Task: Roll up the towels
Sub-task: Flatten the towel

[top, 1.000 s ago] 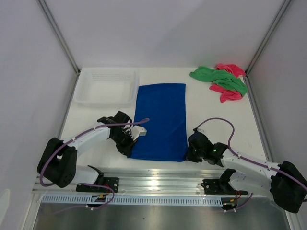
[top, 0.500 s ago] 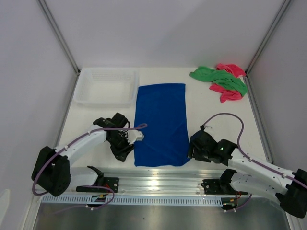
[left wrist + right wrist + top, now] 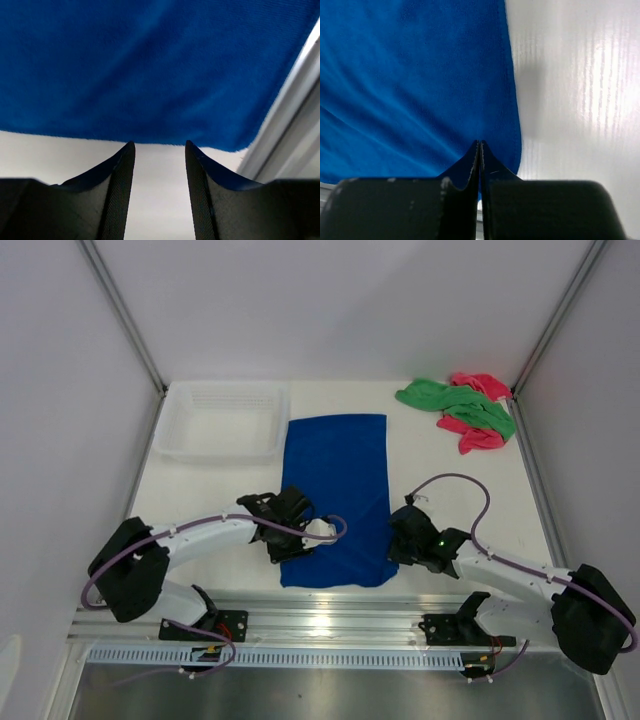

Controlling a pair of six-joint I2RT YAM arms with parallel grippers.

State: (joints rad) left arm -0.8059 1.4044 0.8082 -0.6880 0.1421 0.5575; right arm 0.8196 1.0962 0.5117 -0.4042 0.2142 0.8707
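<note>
The royal blue towel [image 3: 340,475] lies flat in the middle of the table, long side running away from me. My left gripper [image 3: 298,540] is low at its near left corner. In the left wrist view its jaws [image 3: 159,145] stand open on bare table, the blue towel's [image 3: 150,65] edge just beyond the tips. My right gripper [image 3: 395,543] is at the near right corner. Its jaws [image 3: 479,143] are shut, tips over the blue towel [image 3: 410,85] close to the rounded corner, no cloth showing between them. The green towel [image 3: 455,403] and pink towel [image 3: 478,437] lie crumpled together at the far right.
A white plastic basket [image 3: 220,420] stands at the far left, touching the blue towel's far left corner. An aluminium rail [image 3: 340,615] runs along the near table edge, just in front of the towel's near hem. White walls close in the table on three sides.
My left gripper has swung right from beside the towel onto its near left corner. The right gripper pulled back, then returned to the near right corner. The towel's near hem has shifted slightly.
</note>
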